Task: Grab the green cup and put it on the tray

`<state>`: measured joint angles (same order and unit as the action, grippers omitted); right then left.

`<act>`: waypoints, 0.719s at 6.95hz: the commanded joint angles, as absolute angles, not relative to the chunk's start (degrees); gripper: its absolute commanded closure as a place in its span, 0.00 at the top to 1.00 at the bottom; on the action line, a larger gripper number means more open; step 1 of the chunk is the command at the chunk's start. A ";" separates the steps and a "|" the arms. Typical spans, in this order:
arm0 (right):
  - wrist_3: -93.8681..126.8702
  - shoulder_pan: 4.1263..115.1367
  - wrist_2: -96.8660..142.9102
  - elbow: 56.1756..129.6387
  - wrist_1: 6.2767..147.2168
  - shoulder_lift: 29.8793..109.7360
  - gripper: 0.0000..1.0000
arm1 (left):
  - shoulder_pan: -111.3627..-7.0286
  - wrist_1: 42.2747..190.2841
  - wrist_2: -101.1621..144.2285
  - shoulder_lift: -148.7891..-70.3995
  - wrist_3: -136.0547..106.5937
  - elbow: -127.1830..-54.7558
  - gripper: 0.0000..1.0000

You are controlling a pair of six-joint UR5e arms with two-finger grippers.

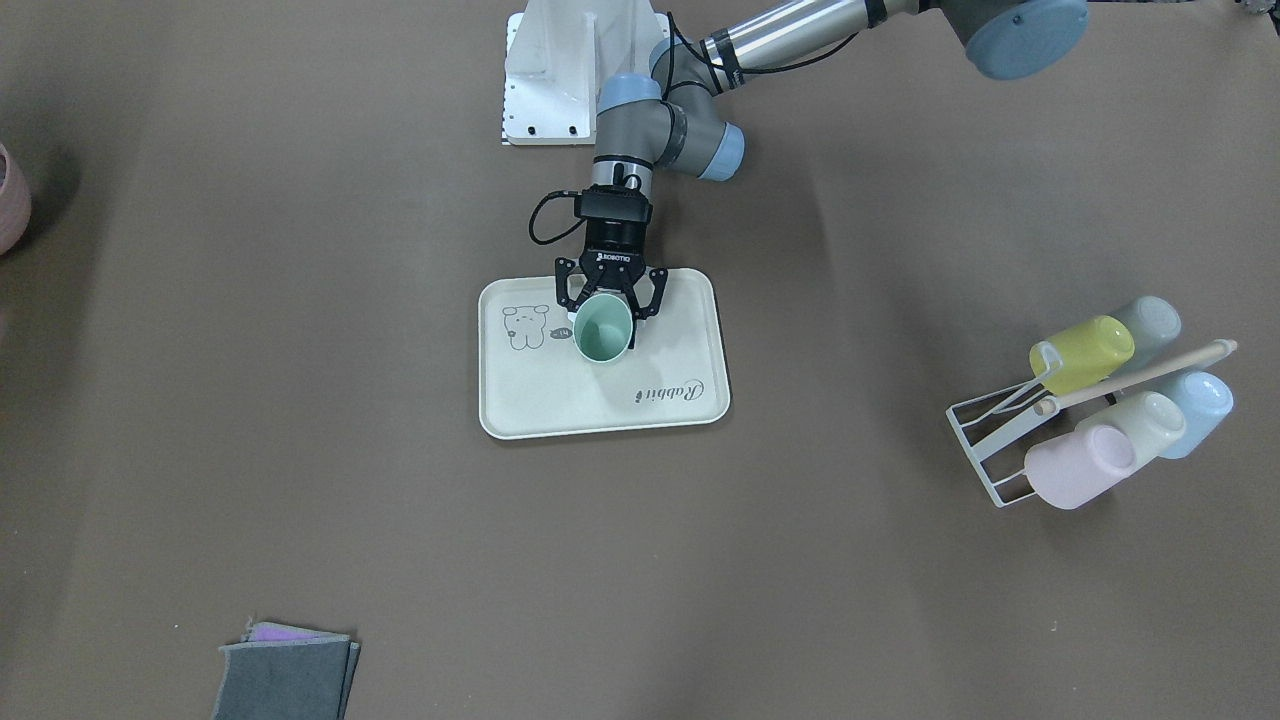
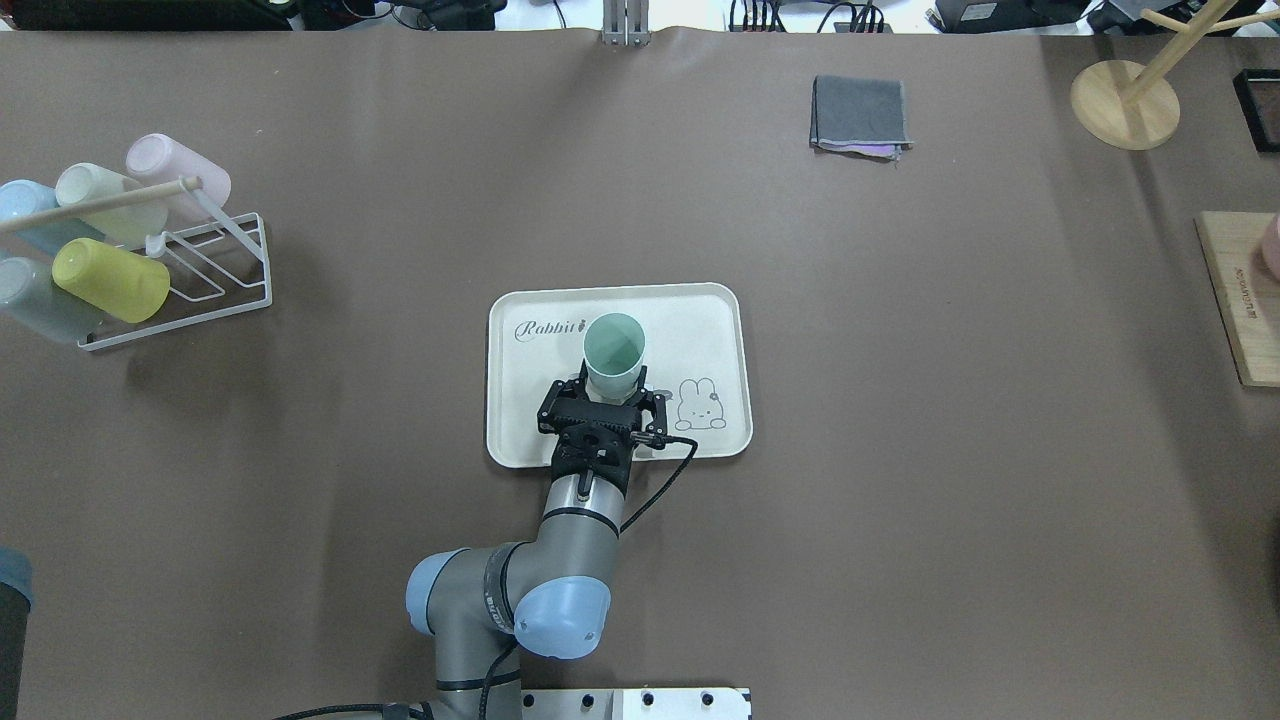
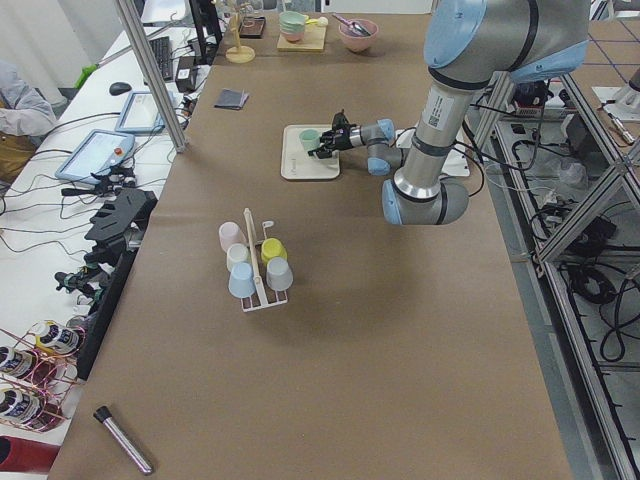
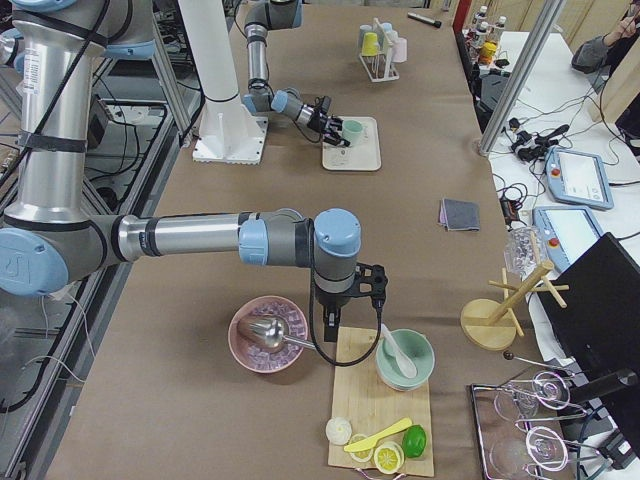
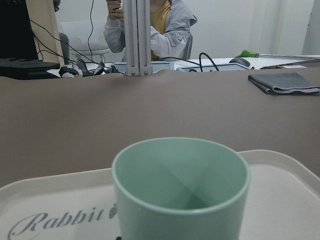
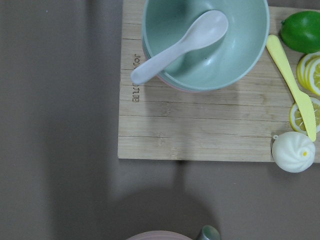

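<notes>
The green cup [image 1: 603,331] stands upright on the cream tray [image 1: 560,400], near the bear drawing. It also shows in the overhead view [image 2: 613,350] and fills the lower middle of the left wrist view [image 5: 181,190]. My left gripper [image 1: 604,316] reaches in level from the robot's side. Its fingers are spread wide, one on each side of the cup's lower part, and it looks open. My right gripper [image 4: 332,314] hangs over the wooden board [image 4: 372,400] far from the tray. It is open.
A wire rack [image 2: 190,290] with several pastel cups lies at the table's left. A folded grey cloth [image 2: 860,115] lies beyond the tray. Under the right wrist are a teal bowl with a spoon [image 6: 205,42], lemon slices and a bun.
</notes>
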<state>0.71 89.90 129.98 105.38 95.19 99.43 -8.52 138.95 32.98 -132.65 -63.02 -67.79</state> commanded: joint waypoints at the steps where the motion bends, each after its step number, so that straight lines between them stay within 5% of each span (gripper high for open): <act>1: 0.70 89.91 129.99 105.38 95.19 99.40 1.00 | -8.52 138.96 32.52 -132.63 -62.93 -68.03 0.98; 5: 0.70 89.91 129.99 105.56 95.19 99.23 1.00 | -8.61 139.13 32.52 -128.16 -58.48 -80.11 0.98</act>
<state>0.70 89.91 129.99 105.51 95.18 99.30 -8.52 138.87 32.52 -130.20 -61.29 -75.26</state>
